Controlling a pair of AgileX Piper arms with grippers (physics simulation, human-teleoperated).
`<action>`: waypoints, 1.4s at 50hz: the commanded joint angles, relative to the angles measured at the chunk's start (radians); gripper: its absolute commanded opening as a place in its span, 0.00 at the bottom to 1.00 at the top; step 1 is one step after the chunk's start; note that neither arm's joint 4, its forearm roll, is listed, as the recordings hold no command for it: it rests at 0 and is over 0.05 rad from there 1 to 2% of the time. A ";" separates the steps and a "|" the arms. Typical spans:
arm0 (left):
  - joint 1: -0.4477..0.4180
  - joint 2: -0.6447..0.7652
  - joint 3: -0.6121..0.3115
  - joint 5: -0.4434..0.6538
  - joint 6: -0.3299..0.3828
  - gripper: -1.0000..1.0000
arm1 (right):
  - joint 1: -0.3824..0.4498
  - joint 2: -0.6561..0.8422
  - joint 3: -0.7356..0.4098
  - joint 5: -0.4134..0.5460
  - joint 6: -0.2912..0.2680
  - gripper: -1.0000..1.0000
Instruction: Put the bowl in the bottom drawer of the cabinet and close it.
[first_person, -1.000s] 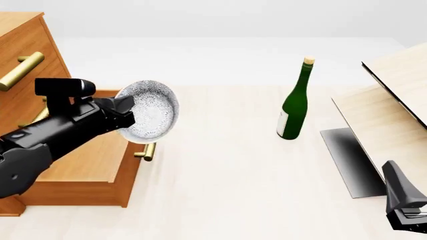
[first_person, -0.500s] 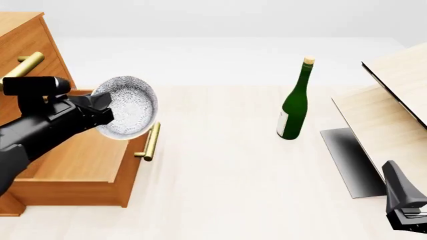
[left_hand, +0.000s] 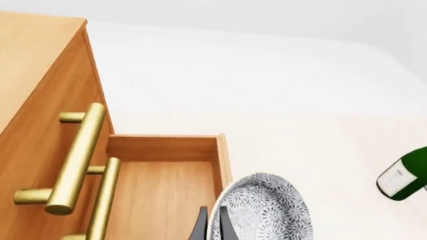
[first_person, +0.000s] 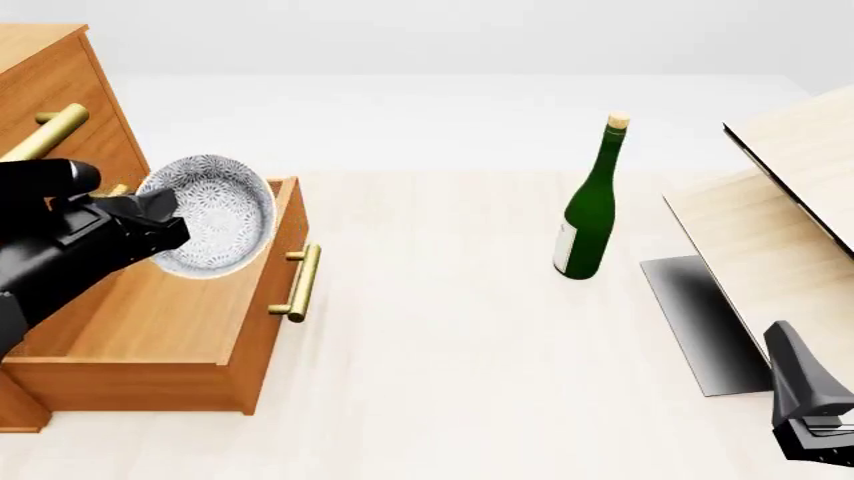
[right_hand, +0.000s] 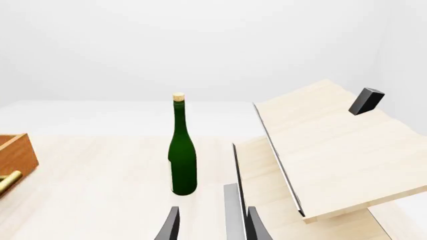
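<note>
The orange-brown cabinet (first_person: 60, 110) stands at the left with its bottom drawer (first_person: 147, 320) pulled out, its brass handle (first_person: 302, 282) facing the table. My left gripper (first_person: 167, 228) is shut on the rim of the speckled white-grey bowl (first_person: 210, 214), which hangs tilted above the open drawer near its front corner. In the left wrist view the bowl (left_hand: 267, 212) sits beside the thin fingers (left_hand: 201, 227), over the drawer's front edge and the table beyond it. My right gripper (first_person: 809, 412) rests at the near right, open and empty, its fingers (right_hand: 172, 225) apart.
A green bottle (first_person: 589, 205) with a cork stands mid-table. A pale light-wood slanted structure (first_person: 787, 200) on a grey base (first_person: 694, 320) fills the right side, with a black block (right_hand: 366, 100) on it. The upper drawers' brass handles (left_hand: 77, 155) jut out above the open drawer.
My left arm has carried the bowl to the left, from in front of the drawer's handle to above the open drawer. The right arm has not moved.
</note>
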 joint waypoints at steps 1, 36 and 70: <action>0.040 0.002 0.006 -0.012 0.014 0.00 | 0.000 0.000 0.000 0.000 0.000 1.00; 0.155 0.082 0.037 -0.096 0.059 0.00 | 0.000 0.000 0.000 0.000 0.000 1.00; 0.185 0.218 0.071 -0.196 0.083 0.00 | 0.000 0.000 0.000 0.000 0.000 1.00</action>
